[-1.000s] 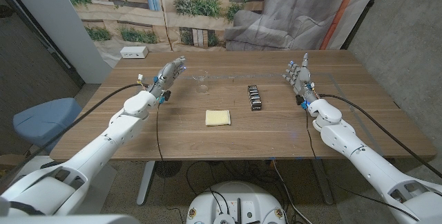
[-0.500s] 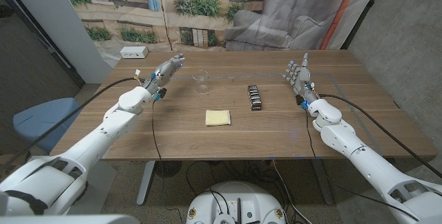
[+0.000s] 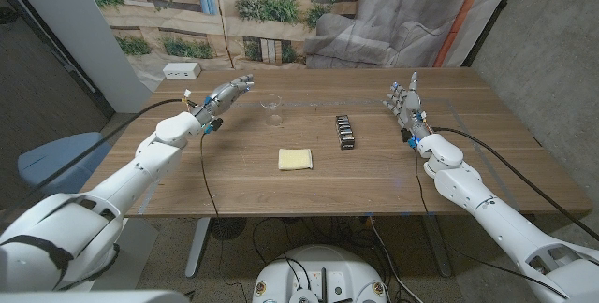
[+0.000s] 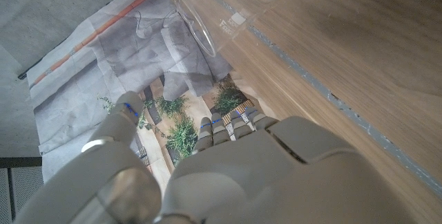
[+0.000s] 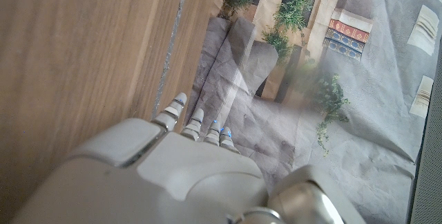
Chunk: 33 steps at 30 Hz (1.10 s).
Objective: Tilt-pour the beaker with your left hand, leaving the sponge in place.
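A white box (image 3: pixel 181 71) sits at the far left corner of the wooden table (image 3: pixel 234 177), well left of the beaker. The left hand (image 3: pixel 227 93) hovers just left of the beaker, its fingers (image 3: pixel 245 80) stretched out and loosely together toward it, holding nothing and not touching the glass. In the left wrist view the same hand (image 4: pixel 228 175) shows from behind, with the clear beaker (image 4: pixel 221 10) ahead of its fingertips. The beaker (image 3: pixel 272 108) stands upright on the table, apart from everything else. The yellow sponge (image 3: pixel 296 159) lies flat on the table, nearer the robot than the beaker and slightly right of it. A black ridged block (image 3: pixel 345 132) lies to the right of the beaker, beyond the sponge. Well right of the beaker, the right hand (image 3: pixel 404 102) is held level above the table, fingers pointing forward and slightly spread, empty. In the right wrist view that hand (image 5: pixel 173 175) is seen over the table's edge.
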Motion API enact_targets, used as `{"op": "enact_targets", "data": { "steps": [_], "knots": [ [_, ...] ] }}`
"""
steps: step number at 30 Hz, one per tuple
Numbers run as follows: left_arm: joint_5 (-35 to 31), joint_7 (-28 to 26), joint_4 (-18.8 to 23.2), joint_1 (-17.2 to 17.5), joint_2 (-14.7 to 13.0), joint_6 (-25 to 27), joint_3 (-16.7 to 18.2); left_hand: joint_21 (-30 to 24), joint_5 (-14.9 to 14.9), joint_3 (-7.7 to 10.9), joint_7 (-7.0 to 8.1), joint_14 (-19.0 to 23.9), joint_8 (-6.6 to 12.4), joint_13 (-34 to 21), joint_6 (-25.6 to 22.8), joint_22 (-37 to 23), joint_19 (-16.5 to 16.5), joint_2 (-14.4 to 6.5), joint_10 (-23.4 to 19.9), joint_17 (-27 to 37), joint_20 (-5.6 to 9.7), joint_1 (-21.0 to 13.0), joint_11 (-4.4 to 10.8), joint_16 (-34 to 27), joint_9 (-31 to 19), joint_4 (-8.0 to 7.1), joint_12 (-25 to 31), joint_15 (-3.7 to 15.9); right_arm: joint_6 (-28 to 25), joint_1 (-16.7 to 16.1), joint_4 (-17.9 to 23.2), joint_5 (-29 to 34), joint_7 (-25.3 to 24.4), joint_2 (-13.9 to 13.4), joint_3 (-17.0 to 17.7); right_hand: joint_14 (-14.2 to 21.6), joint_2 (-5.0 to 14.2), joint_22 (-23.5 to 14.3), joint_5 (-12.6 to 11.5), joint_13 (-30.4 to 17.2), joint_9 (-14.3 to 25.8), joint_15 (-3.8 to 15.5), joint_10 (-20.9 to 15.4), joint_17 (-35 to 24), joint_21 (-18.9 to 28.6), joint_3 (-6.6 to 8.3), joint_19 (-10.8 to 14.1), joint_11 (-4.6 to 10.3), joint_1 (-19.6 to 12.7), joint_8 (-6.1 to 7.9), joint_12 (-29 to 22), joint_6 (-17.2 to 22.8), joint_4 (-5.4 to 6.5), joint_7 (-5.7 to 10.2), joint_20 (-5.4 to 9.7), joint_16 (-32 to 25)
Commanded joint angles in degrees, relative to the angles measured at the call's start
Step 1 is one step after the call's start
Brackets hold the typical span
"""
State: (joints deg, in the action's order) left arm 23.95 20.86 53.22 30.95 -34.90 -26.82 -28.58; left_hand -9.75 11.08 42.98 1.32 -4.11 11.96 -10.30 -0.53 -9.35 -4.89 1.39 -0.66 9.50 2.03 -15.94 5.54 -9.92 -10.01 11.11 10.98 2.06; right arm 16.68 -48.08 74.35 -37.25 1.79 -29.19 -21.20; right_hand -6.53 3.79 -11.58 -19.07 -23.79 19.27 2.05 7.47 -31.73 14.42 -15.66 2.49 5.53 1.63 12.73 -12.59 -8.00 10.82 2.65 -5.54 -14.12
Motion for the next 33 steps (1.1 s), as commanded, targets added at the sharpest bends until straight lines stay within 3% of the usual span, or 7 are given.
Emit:
{"op": "enact_targets", "data": {
  "steps": [1, 12, 25, 33],
  "knots": [
    [0.24, 8.89, -8.07, -4.63, 1.23, -4.23, -2.01, 0.13, 0.27, 0.63, 0.18, -1.66, 0.09, -0.28, 0.60, -0.11, -1.88, 0.58, 1.66, 0.34, 2.87, -1.66, 0.05, 0.15, -0.34, -0.06, -0.34, 1.32, 0.01, 0.01, -0.02, 0.01, 0.00, 0.01, -0.01, -0.20, 4.91, -0.24, -0.33, -0.28, 0.08, 1.13, 0.33, -0.08, 0.39, -0.41, -0.01, -0.09, -0.37, 0.30, -0.35, -0.42, -0.02, 0.07, -0.52, -0.20],
    [-1.51, 11.28, -15.54, -8.14, 2.34, -10.01, -3.14, 0.16, -0.30, 1.25, -0.12, -5.02, -0.71, -0.40, 4.38, -0.12, -6.03, 2.22, 4.94, 0.41, 2.32, -4.23, -0.41, 0.16, -0.41, -0.17, -0.64, 0.40, 0.01, 0.00, -0.02, 0.00, 0.04, -0.01, 0.00, -0.20, 4.91, -0.24, -0.33, -0.28, 0.08, 1.08, 0.27, -0.08, 0.39, -0.41, -0.02, 0.00, -0.37, 0.30, -0.37, -0.44, -0.02, 0.05, -0.50, -0.21],
    [-3.94, 14.42, -23.93, -12.21, 3.43, -13.86, -5.60, 0.08, -0.38, 2.18, -2.56, -7.85, -1.15, -0.74, 9.95, -0.17, -10.10, 3.11, 8.90, 0.55, 1.22, -7.23, -3.26, 0.00, -0.68, -0.30, -0.56, -1.87, 0.02, 0.02, -0.04, 0.01, 0.04, 0.01, -0.01, -0.25, 4.93, -0.24, -0.34, -0.28, 0.08, 1.11, 0.33, -0.08, 0.37, -0.40, -0.05, -0.01, -0.37, 0.32, -0.35, -0.37, -0.02, 0.10, -0.52, -0.19],
    [-5.99, 14.73, -28.83, -14.62, 4.49, -15.78, -7.67, 0.01, -0.56, 2.35, -2.39, -9.92, -1.05, -0.84, 11.80, -0.19, -11.70, 3.68, 10.75, 0.58, 1.05, -8.22, -3.20, 0.13, -0.73, -0.32, -0.53, -2.08, 0.01, 0.01, -0.03, 0.01, 0.03, 0.01, -0.01, -0.21, 4.92, -0.24, -0.34, -0.28, 0.08, 1.06, 0.30, -0.08, 0.37, -0.40, -0.06, -0.02, -0.37, 0.33, -0.36, -0.36, -0.02, 0.11, -0.56, -0.20]
  ]
}}
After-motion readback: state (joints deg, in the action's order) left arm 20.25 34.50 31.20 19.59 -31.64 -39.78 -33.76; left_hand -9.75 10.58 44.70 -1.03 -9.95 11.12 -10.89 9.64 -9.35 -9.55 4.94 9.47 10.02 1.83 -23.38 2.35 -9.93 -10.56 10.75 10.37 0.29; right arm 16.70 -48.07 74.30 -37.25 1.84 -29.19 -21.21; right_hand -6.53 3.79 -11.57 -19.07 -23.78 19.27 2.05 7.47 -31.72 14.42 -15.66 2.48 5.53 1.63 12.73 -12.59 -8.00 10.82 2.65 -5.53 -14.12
